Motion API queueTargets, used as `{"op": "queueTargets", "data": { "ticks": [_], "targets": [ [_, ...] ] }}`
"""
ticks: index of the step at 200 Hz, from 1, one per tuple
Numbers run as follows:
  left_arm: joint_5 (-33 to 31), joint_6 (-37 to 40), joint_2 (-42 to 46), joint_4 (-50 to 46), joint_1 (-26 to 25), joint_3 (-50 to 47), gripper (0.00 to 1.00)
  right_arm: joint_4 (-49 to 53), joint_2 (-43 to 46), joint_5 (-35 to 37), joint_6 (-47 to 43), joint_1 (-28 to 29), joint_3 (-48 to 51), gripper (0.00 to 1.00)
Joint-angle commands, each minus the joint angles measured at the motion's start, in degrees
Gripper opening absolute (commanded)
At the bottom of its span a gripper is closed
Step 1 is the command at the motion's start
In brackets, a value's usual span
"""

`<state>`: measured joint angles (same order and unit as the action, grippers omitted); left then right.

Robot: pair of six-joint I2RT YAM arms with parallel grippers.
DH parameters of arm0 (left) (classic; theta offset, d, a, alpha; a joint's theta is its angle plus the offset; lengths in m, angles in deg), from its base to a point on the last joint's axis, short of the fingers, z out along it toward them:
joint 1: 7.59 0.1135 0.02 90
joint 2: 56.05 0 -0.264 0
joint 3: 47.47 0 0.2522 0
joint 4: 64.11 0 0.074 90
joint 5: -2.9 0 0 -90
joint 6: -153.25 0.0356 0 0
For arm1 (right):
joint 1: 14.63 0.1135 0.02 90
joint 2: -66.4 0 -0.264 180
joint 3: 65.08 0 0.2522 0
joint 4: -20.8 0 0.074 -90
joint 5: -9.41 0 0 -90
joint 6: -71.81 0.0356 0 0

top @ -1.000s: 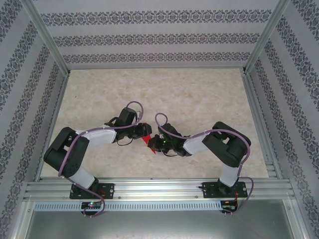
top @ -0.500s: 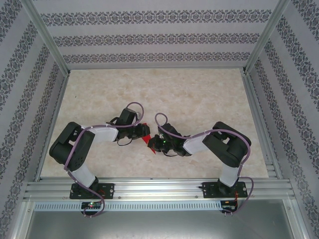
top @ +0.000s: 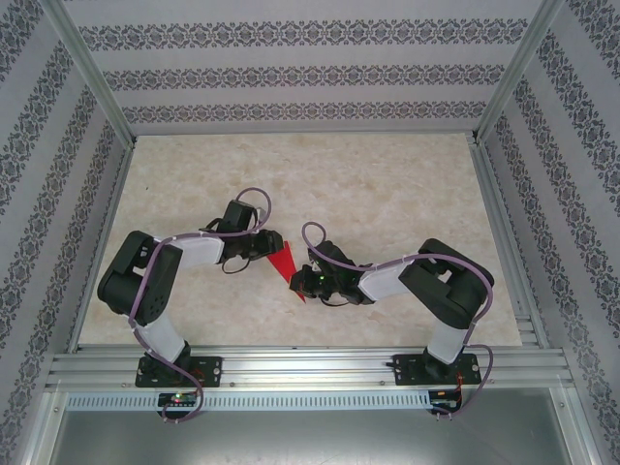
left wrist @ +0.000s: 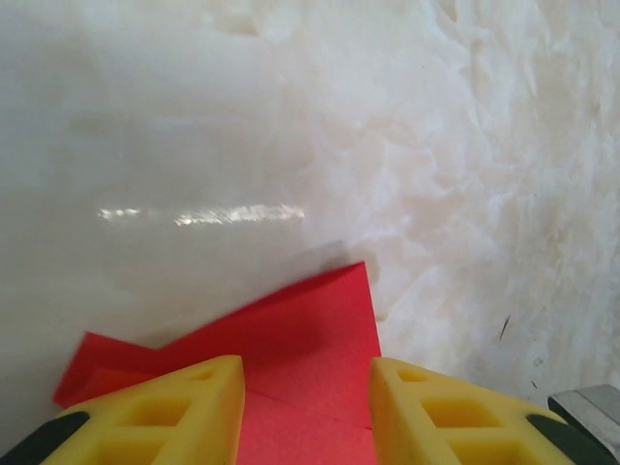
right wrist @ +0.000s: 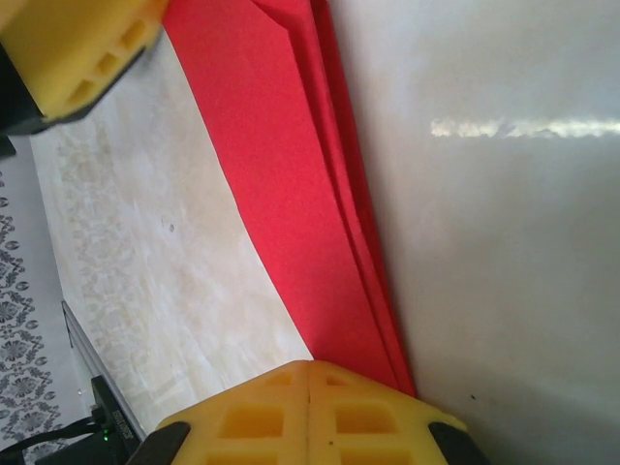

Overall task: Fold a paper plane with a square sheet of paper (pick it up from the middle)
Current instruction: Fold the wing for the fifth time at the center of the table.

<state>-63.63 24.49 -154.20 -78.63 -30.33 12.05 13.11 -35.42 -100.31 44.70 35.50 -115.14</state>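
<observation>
1. The far half of the tabletop (top: 368, 174) gives open room.
2. The left arm (top: 189, 254) and right arm (top: 397, 276) flank the paper plane (top: 283, 263), barring the near middle.
3. Patterned walls (top: 291, 73) close three sides.

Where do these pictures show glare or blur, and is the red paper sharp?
Left wrist view: a white glare streak on the pale marbled table top, hazy at the upper left; the bright red folded paper is sharp. Right wrist view: a similar streak at the right, paper edges crisp. Top external view: even light, no strong glare.
</observation>
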Motion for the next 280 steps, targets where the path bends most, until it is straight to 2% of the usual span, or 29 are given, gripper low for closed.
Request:
{"op": "queueTargets", "data": {
  "ticks": [1,54,105,142,168,220,280],
  "targets": [
    [-1.1,3.7,-1.6,-2.4,1.4,2.3,0.40,15.9,-3.0,-1.1,-2.2,0.9,4.5,0.00],
    [0.2,5.2,-2.0,-5.1,3.7,5.3,0.40,15.9,-1.9,-2.1,-3.0,0.8,5.1,0.00],
    [-0.9,4.7,6.1,-11.4,4.0,8.4,0.42,15.6,-2.8,-1.8,-2.4,0.7,2.7,0.00],
    [2.8,0.3,15.4,-9.4,3.2,2.7,0.41,15.2,-3.2,-1.2,-1.9,0.6,0.2,0.00],
    [4.6,-3.5,19.5,-4.8,-0.1,-3.5,0.36,11.5,-4.1,-1.4,0.0,0.6,0.0,0.00],
    [3.6,-6.5,15.1,0.8,-7.5,-8.0,0.24,8.4,-5.0,-0.3,2.3,0.7,-0.1,0.00],
    [3.9,-7.2,9.1,5.7,-7.9,-9.0,0.24,8.3,-4.1,0.6,3.1,0.6,1.2,0.00]
  ]
}}
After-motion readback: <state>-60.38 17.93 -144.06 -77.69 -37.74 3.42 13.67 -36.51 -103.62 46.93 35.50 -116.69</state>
